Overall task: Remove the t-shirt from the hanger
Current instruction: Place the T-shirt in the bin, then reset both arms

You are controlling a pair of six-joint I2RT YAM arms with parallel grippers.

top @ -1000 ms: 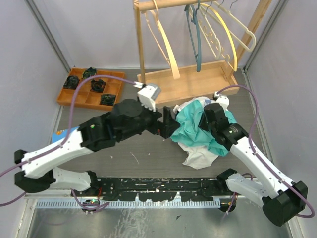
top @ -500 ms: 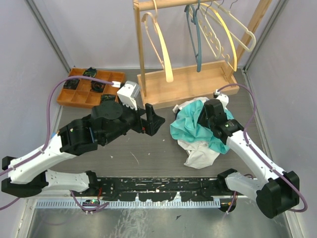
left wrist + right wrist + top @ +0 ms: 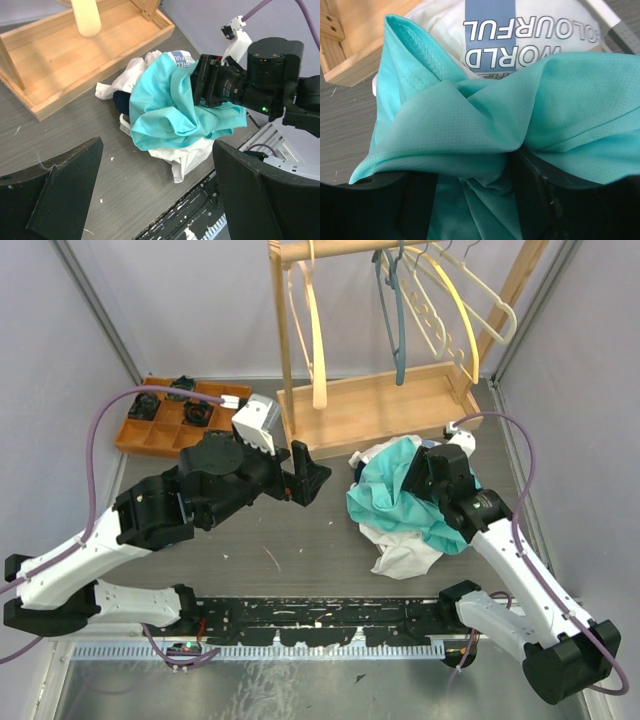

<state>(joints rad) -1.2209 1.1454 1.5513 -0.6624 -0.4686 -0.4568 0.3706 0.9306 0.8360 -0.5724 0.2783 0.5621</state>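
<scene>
A teal t-shirt point(image 3: 385, 495) lies crumpled on top of a white printed shirt point(image 3: 405, 555) on the table, in front of the wooden rack point(image 3: 370, 410). No hanger shows inside it. My right gripper point(image 3: 420, 475) is opening around a fold of the teal t-shirt point(image 3: 470, 115), and its own jaws point(image 3: 475, 185) are mostly buried in fabric. My left gripper point(image 3: 315, 475) is open and empty, a short way left of the pile; in the left wrist view point(image 3: 155, 190) the teal t-shirt point(image 3: 170, 105) lies beyond its fingers. A cream hanger point(image 3: 318, 340) hangs bare on the rack.
The rack's rail holds a blue hanger point(image 3: 398, 320) and several cream hangers point(image 3: 460, 300) at the right. An orange compartment tray point(image 3: 135, 435) with dark parts sits at the back left. A black rail point(image 3: 320, 618) runs along the near table edge.
My left gripper has pulled back to the left, away from the pile, and now stands apart from it. The cream hanger on the rack has swung. My right gripper is letting go of the teal t-shirt.
</scene>
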